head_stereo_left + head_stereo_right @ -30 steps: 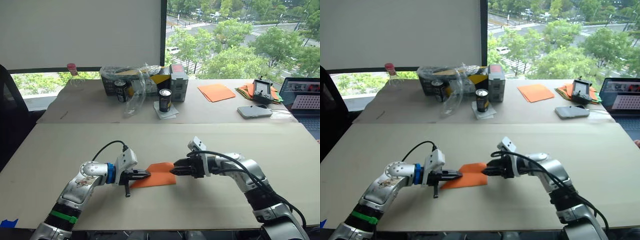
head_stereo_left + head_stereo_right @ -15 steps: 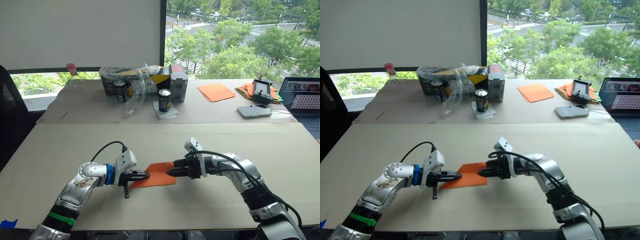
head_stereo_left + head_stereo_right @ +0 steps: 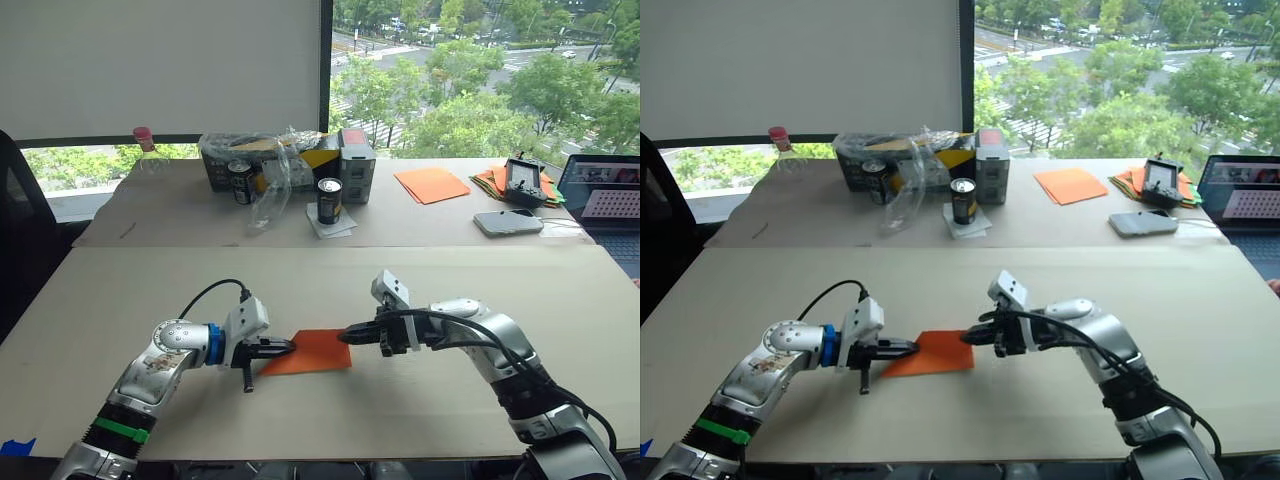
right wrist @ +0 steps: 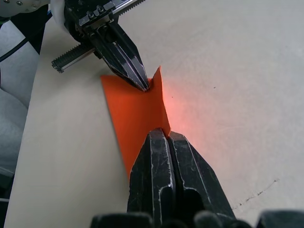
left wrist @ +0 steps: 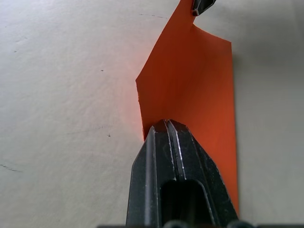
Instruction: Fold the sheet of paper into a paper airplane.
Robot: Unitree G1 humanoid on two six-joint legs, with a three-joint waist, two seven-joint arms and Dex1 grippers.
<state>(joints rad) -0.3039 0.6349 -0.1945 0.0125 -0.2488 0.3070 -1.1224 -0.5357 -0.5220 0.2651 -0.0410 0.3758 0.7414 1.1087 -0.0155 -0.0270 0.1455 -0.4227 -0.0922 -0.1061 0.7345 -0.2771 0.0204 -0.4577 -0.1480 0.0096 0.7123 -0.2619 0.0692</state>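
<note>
Left eye view: the left gripper [image 3: 283, 347] has its two black fingers pressed together on the left edge of the sheet of paper [image 3: 310, 352], which lies on the near table [image 3: 120, 300], closer to its front edge than its back one and about midway between its side edges. The left wrist view shows the pinch on that edge, with the orange sheet bowing up slightly beyond it; the paper appears already folded to a narrower strip, though the layers are hard to count. At the sheet's right edge the right gripper [image 3: 347, 337] is likewise closed, nipping the far right corner, as the right wrist view confirms.

The sheet is light, thin and limp: held at two opposite edges it sags or buckles between them, and a hard pull would likely tear or crumple it. It should slide easily on the smooth table top. Best taken at edges or corners with a shallow pinch, keeping gentle tension between the two grips so a crease can be laid flat against the table
</note>
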